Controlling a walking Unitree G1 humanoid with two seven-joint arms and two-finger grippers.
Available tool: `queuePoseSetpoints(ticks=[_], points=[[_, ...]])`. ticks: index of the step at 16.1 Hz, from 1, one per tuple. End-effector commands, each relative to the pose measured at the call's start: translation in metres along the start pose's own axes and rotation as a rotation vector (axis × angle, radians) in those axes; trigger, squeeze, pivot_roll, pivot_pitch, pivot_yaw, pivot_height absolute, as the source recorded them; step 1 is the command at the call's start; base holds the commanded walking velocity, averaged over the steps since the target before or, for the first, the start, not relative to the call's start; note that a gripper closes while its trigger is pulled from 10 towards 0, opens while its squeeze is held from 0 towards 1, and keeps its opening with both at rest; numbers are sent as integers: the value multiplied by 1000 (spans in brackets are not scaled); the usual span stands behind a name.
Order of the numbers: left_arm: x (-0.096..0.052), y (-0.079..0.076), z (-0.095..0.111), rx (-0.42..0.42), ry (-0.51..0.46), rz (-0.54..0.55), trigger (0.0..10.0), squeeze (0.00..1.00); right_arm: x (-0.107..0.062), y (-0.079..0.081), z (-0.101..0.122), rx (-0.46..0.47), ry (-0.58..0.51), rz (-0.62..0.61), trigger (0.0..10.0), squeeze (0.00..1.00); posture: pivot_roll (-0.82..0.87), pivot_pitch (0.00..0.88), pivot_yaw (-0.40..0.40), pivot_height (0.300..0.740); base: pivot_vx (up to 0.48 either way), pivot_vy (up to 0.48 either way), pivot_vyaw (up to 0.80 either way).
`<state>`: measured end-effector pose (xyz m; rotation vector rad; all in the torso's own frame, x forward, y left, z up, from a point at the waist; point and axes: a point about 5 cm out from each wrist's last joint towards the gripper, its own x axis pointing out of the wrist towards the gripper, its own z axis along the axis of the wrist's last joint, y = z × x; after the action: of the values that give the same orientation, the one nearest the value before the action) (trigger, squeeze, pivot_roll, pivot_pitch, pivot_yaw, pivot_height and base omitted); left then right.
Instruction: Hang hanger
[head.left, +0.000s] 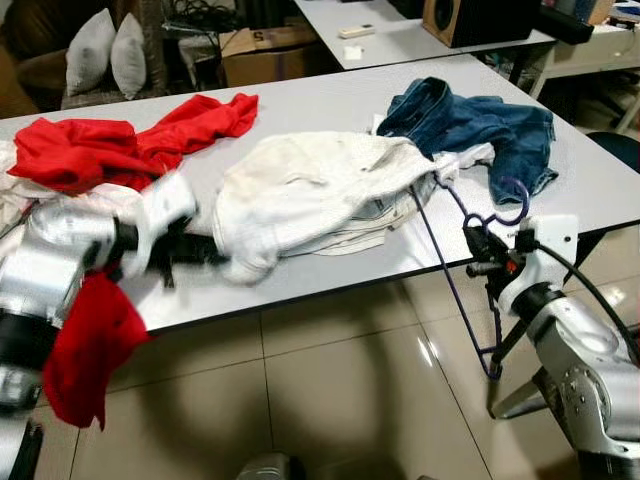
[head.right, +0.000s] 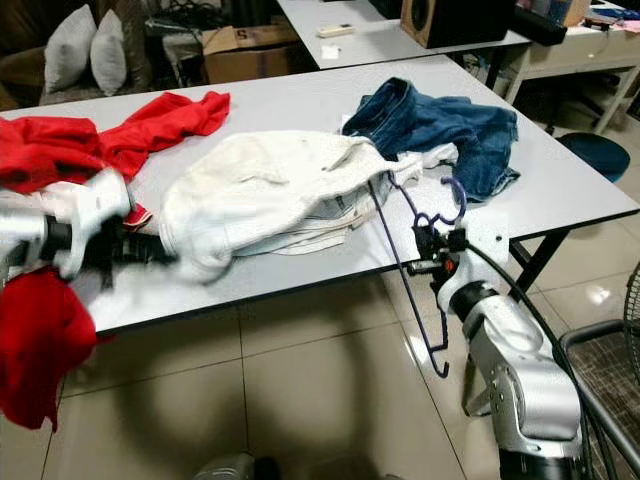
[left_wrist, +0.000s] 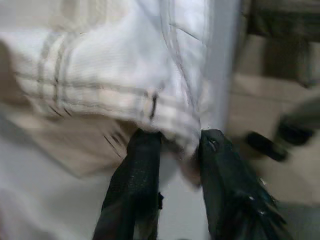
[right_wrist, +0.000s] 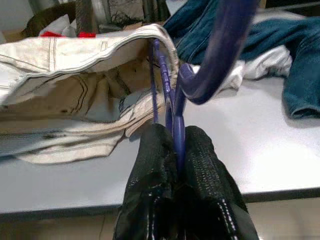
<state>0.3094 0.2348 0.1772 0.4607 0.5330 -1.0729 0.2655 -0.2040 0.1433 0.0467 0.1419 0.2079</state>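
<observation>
Hanger (head.left: 450, 262): one, thin purple wire, hook curled above the right gripper (right_wrist: 175, 150), one long arm running up under the white trousers (head.left: 310, 195), the other dropping past the bench (head.left: 330, 105) edge toward the tiled floor (head.left: 330, 400). Clamped at the neck, just below the hook, between the two ribbed black fingers (right_wrist: 205, 165) of the right gripper, pressed tight with no gap but the wire itself. Three heaps of cloth on the pale grey bench: one red garment (head.left: 110, 145) at the robot's left, partly draped over the edge, beneath the left arm; one pair of white trousers in the middle, crumpled, heavy stitched seams; one pair of blue jeans (head.left: 480, 125) at the far right, folded over itself. Left gripper (left_wrist: 172, 150) at the near edge of the white trousers, blurred in the eye views. From the left wrist: two black fingers parted a little, a fold of white seamed cloth pinched between their tips. From the right wrist: open waistband of the trousers, hanger wire entering it, jeans beyond. Farther back in the eye views: two grey pillows (head.left: 105, 55), one cardboard box (head.left: 265, 50), a second bench carrying a wooden speaker (head.left: 475, 18).
</observation>
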Motion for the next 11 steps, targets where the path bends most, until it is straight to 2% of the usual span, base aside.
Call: queuePoseSetpoints(ticks=[1,4,6,8,10,11], points=[[-3,-8,5,5,5,-70,10000,1000,-3,2,3,-2,-9,6,10000,0,6,0,85,740,0,0,0],[6,-26,15,-11,-65,-197,10000,1000,-7,5,-3,-14,17,4,10000,0,3,0,86,740,0,0,0],[4,-27,33,-35,-191,-235,10000,1000,-8,7,-2,-16,12,14,10000,0,1,0,87,740,0,0,0],[-7,-26,60,-87,-382,-284,10000,1000,-7,8,0,-17,2,18,10000,0,-2,0,89,740,0,0,0],[-15,-21,73,-109,-497,-279,10000,1000,-6,9,2,-17,-7,21,10000,0,-5,0,91,740,0,0,0],[-17,-10,77,-115,-540,-189,10000,1000,-6,10,3,-17,-13,26,10000,0,-5,0,89,740,0,0,0]])
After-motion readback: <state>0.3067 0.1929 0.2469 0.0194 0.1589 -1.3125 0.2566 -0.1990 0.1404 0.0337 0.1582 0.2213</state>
